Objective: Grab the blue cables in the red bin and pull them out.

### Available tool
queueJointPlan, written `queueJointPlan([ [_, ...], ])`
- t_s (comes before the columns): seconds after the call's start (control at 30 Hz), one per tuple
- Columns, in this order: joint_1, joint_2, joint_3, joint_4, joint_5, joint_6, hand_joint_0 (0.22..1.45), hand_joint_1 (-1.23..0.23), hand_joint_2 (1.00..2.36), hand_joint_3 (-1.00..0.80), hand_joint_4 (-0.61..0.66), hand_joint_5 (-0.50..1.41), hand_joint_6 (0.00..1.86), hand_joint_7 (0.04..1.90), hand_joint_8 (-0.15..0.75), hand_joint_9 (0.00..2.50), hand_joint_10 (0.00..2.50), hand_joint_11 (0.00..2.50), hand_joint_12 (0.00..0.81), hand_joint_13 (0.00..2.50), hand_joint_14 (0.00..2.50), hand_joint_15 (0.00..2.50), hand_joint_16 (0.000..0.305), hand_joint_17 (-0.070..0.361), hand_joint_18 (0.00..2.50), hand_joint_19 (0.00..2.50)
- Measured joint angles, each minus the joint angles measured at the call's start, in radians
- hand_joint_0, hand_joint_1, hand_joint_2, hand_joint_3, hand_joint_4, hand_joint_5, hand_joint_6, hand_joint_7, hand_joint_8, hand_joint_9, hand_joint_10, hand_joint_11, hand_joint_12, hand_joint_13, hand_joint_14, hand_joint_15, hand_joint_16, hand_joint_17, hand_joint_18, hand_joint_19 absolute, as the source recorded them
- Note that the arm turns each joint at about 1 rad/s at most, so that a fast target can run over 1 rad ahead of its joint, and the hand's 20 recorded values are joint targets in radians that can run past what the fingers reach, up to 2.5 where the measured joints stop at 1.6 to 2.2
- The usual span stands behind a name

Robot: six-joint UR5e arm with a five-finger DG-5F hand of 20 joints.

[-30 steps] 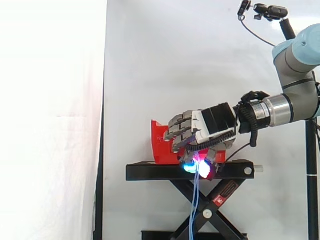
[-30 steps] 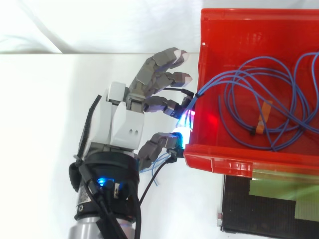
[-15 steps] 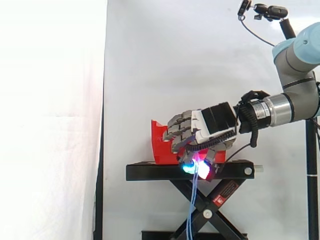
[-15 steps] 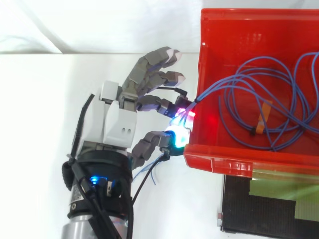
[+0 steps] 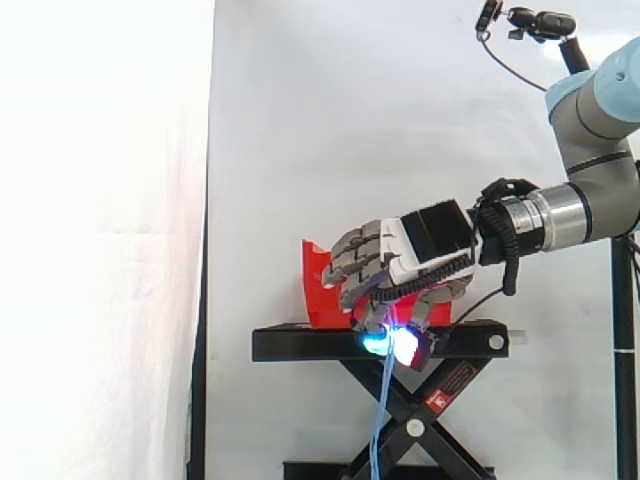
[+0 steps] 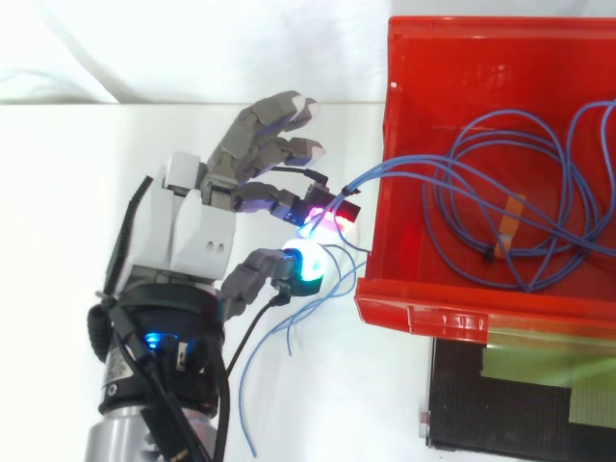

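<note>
The white curtain (image 5: 350,120) stands behind everything, and the arm (image 5: 590,130) comes in from the right of the side view, bending down toward a black stand (image 5: 300,345) with crossed legs. On the stand sits the red bin (image 6: 462,43); in the side view its raised wall (image 5: 318,290) shows behind the fingers. The hand (image 6: 197,231) is outside the bin, just beside its left wall as the top view shows it, with the back of the palm turned up. The thumb and one finger are curled toward each other, and their glowing fingertips (image 6: 306,265) - one cyan-white, one magenta - pinch a bundle of the blue cables (image 6: 399,166). The other fingers are spread above the pinch and hold nothing. From the pinch the cables run in a tight line over the bin's left wall and into the bin, where most of their length lies in loose loops on the red floor. On the near side of the pinch several loose ends hang free. In the top view they curve past the wrist toward the lower edge, and in the side view they fall straight down (image 5: 383,410) in front of the stand's legs. Inside the bin a small orange strip (image 6: 505,226) crosses some of the loops - I cannot tell if it binds them.
</note>
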Motion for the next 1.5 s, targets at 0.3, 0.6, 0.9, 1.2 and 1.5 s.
queueJointPlan([
  [0.3,0.019,0.000,0.001,0.000,0.000,0.052,0.89,-0.83,1.00,-1.00,0.02,0.88,0.58,0.56,0.225,0.82,0.02,0.63,0.309,0.59,0.02,0.44,0.039,0.087,0.39,0.55],
  [0.6,0.035,0.002,0.001,0.000,0.003,0.091,0.89,-0.83,1.00,-1.00,0.02,0.88,0.57,0.56,0.225,0.82,0.02,0.63,0.308,0.58,0.02,0.44,0.039,0.087,0.39,0.55],
  [0.9,0.050,0.012,0.002,-0.003,0.005,0.110,0.89,-0.83,1.00,-1.00,0.02,0.88,0.57,0.57,0.225,0.82,0.02,0.63,0.308,0.58,0.02,0.45,0.039,0.087,0.39,0.55],
  [1.2,0.080,0.045,0.001,-0.010,0.010,0.265,0.89,-0.83,1.00,-1.00,0.02,0.88,0.57,0.57,0.227,0.82,0.02,0.64,0.309,0.58,0.02,0.45,0.039,0.087,0.39,0.56],
  [1.5,0.119,0.075,0.001,-0.017,0.010,0.503,0.89,-0.83,1.00,-1.00,0.01,0.88,0.57,0.57,0.226,0.82,0.02,0.63,0.308,0.58,0.02,0.44,0.039,0.087,0.39,0.56],
])
